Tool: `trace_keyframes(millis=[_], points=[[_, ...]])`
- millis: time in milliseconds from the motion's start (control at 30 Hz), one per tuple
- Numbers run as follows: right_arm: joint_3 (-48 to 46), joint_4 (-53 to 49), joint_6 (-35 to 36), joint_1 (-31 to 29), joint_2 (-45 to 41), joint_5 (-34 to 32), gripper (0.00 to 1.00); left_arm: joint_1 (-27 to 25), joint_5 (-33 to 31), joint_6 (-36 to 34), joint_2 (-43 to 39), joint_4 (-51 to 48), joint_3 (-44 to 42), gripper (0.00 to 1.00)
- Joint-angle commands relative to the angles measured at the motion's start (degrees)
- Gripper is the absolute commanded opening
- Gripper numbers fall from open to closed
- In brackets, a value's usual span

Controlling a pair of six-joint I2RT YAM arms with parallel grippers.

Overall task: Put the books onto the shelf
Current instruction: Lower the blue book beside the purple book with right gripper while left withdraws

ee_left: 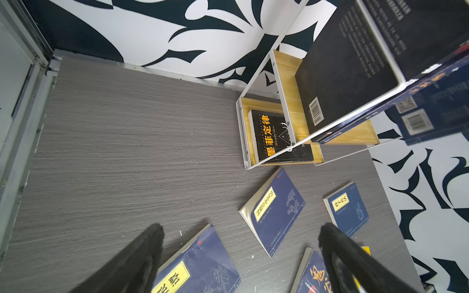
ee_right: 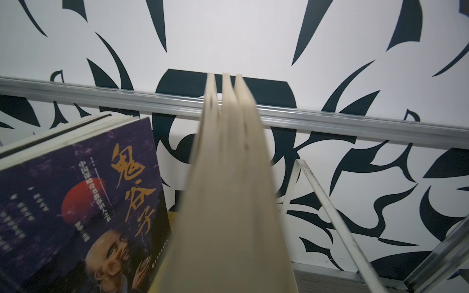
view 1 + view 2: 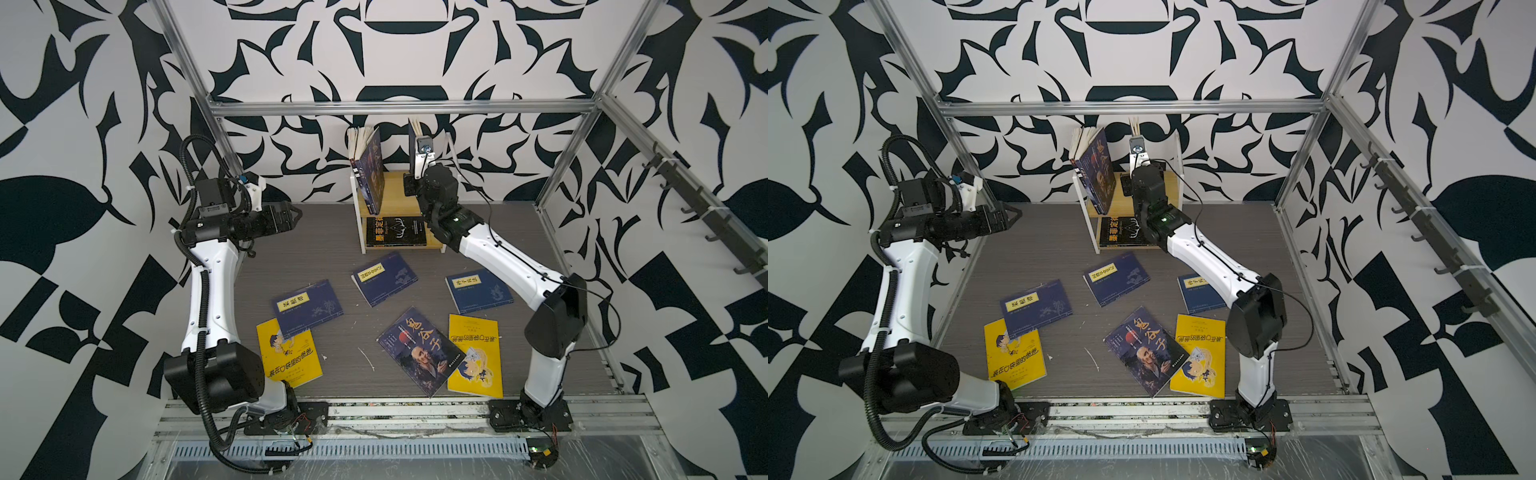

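Cream-paged dark book (image 2: 228, 177) stands clamped in right end effector (image 3: 410, 183); left end effector (image 3: 295, 212) gapes.

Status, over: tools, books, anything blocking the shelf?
Left tool open, empty, hovering clear. Right tool shut on upright book over shelf top tier. Portrait book leans there at left; six books flat on table.

A robotics lab test cell. Aluminium framing (image 3: 399, 107) and black-and-white patterned panels (image 3: 83, 124) box in a grey table (image 3: 291, 257), with two robot arms (image 3: 208, 291) bolted along its front.
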State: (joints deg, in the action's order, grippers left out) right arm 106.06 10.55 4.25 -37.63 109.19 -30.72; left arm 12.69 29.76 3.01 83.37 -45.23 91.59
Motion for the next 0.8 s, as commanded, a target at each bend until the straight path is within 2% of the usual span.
trace_keyframes(millis=[0, 267, 767], points=[[6.7, 5.2, -0.1, -2.0, 2.1, -3.1, 0.0, 0.1, 0.8, 1.0, -1.5, 0.9, -0.4, 1.0], [10.2, 6.5, -1.8, -3.9, 9.6, -5.6, 0.0, 0.1, 1.0, 1.6, -1.5, 1.5, -1.1, 1.0], [8.7, 8.5, -7.5, -4.9, 12.5, -3.8, 0.0, 0.0, 1.4, 1.4, -0.5, 1.8, -1.1, 1.0]])
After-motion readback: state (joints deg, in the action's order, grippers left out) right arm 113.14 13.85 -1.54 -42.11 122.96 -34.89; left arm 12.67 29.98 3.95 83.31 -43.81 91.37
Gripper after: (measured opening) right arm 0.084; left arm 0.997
